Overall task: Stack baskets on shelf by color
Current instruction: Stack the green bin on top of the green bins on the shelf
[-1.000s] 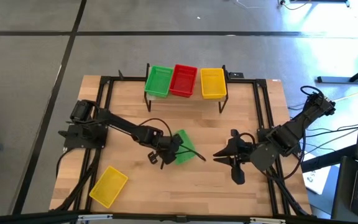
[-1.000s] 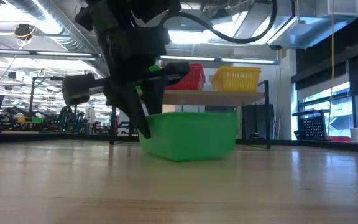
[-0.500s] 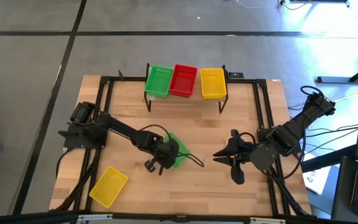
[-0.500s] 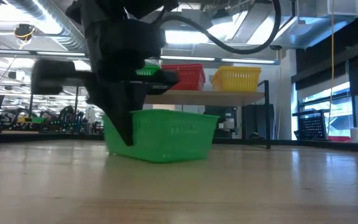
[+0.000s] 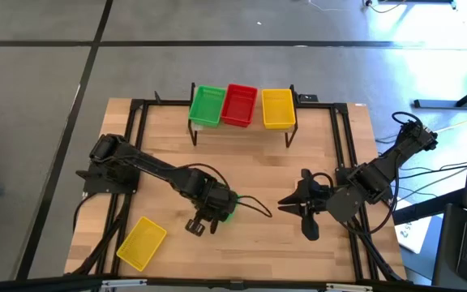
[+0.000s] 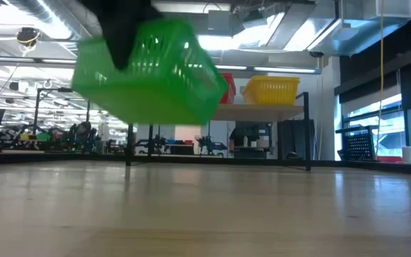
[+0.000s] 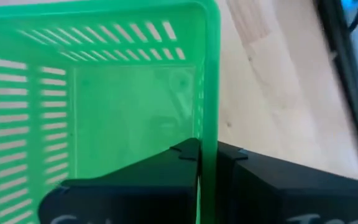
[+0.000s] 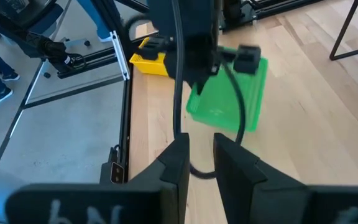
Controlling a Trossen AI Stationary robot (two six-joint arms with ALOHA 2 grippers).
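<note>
At the front left of the table (image 5: 298, 154) lay a loose yellow basket (image 5: 142, 242), well apart from everything else. To its right, my left gripper (image 7: 207, 155) had its fingers pinched on one wall of a green basket (image 6: 147, 71), one finger inside and one outside; the level camera showed that basket tilted and clear of the wood. At the back, the shelf (image 5: 242, 127) carried a green basket (image 5: 207, 106), a red basket (image 5: 239, 105) and a yellow basket (image 5: 277, 108) side by side, each just beside the next. Further right, my right gripper (image 8: 200, 155) waited over the table's right half with its fingers close together, a narrow gap between them, holding nothing.
</note>
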